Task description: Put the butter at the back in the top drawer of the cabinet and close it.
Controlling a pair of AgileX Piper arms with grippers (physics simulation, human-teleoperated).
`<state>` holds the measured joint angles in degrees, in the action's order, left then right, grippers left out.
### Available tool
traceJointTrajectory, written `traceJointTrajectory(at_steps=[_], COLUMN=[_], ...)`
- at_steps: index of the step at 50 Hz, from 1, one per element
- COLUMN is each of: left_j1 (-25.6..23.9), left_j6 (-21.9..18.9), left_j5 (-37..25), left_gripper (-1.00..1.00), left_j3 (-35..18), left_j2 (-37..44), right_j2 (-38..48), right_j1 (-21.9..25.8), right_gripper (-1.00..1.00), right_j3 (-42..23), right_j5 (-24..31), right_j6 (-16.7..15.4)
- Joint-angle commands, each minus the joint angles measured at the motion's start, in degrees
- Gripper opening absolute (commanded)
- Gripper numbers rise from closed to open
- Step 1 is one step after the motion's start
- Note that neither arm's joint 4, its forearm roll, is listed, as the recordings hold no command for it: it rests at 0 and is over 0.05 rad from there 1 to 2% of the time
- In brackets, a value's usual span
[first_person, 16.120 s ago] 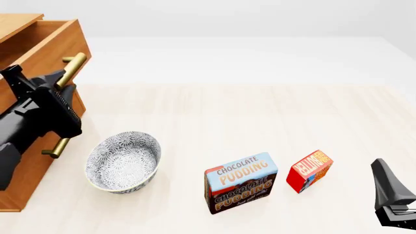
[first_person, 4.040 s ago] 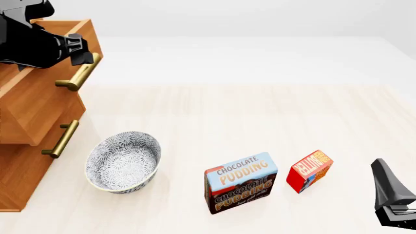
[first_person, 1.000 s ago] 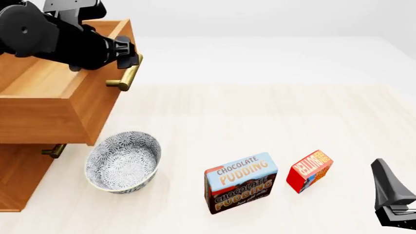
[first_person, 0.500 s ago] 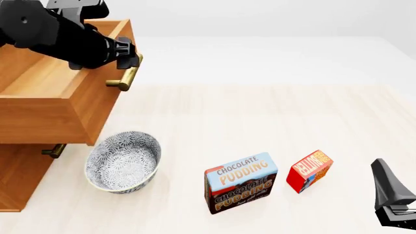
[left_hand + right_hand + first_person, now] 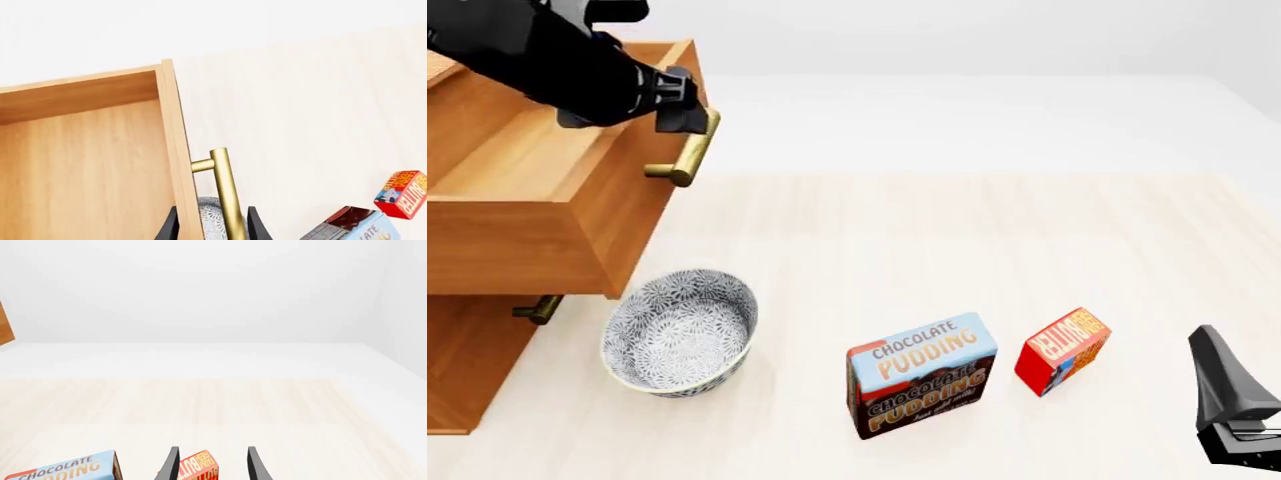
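Pale wood table (image 5: 988, 230): light-brown top drawer (image 5: 554, 215) pulled out, left gripper (image 5: 211, 226) fingers apart astride brass bar handle (image 5: 227, 192); small red butter box (image 5: 1062, 350) on table between right gripper's (image 5: 211, 465) spread fingers—release handle cleanly, then pinch butter squarely.

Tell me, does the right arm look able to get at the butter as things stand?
Probably yes: the butter stands alone on the table just ahead of the right gripper, whose open fingers frame it, nothing between.
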<state>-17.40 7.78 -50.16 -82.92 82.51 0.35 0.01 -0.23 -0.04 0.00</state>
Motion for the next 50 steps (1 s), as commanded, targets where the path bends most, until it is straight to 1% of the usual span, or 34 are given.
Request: traceJointTrajectory(at_steps=[1,7,22,50], left_j1=[-0.35,-0.17,-0.22,-3.31], left_j6=[-3.63,-4.42,-5.12,-6.05], left_j5=[-3.04,-4.48,-5.84,-6.94], left_gripper=[1.00,1.00,1.00,1.00], left_j3=[-3.93,-5.36,-6.83,-9.53], left_j2=[-1.40,-2.26,-3.55,-4.26], right_j2=[0.00,-0.01,0.00,0.00], right_j1=[0.00,0.00,-0.01,0.00], right_gripper=[1.00,1.00,1.00,1.00], right_j3=[0.00,0.00,0.00,0.00], right_j5=[0.00,0.00,0.00,0.00], right_j6=[-0.01,0.00,-0.01,0.01])
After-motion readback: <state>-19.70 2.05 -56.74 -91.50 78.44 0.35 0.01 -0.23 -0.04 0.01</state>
